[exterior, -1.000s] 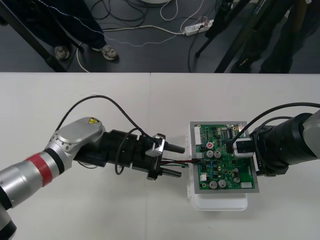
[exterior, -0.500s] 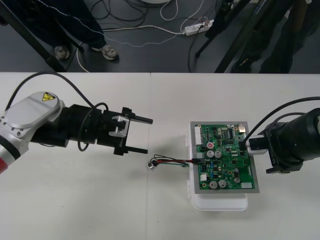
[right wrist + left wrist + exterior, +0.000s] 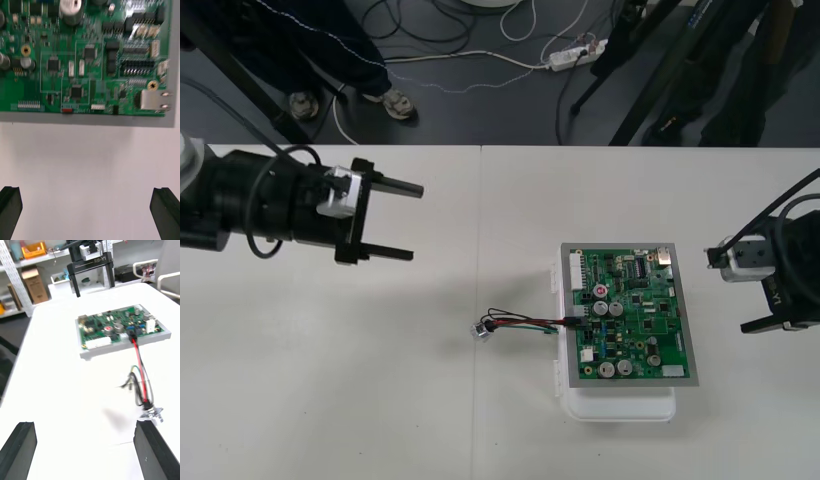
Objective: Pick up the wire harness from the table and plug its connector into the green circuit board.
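The green circuit board [image 3: 630, 315] sits on its white base [image 3: 620, 405] right of centre. The harness's black plug [image 3: 578, 320] is seated at the board's left edge, also seen as the plug [image 3: 132, 338] in the left wrist view. Its red, black and green wires [image 3: 525, 322] trail left across the table to the metal socket [image 3: 479, 330]. My left gripper [image 3: 416, 223] hovers open at the upper left, well apart from the harness. My right gripper [image 3: 736, 290] stands open just right of the board, with its fingers [image 3: 165, 210] wide apart and nothing between them.
The table's far edge runs along the top of the front view, with dark floor, cables and a power strip [image 3: 575, 55] beyond it. Bare table lies left of and below the socket. In the left wrist view the right gripper [image 3: 93, 281] stands behind the board [image 3: 120, 328].
My left gripper let go of the harness and drew back up and to the left. My right gripper pulled away from the board to the right. The harness stays plugged, with its socket on the table.
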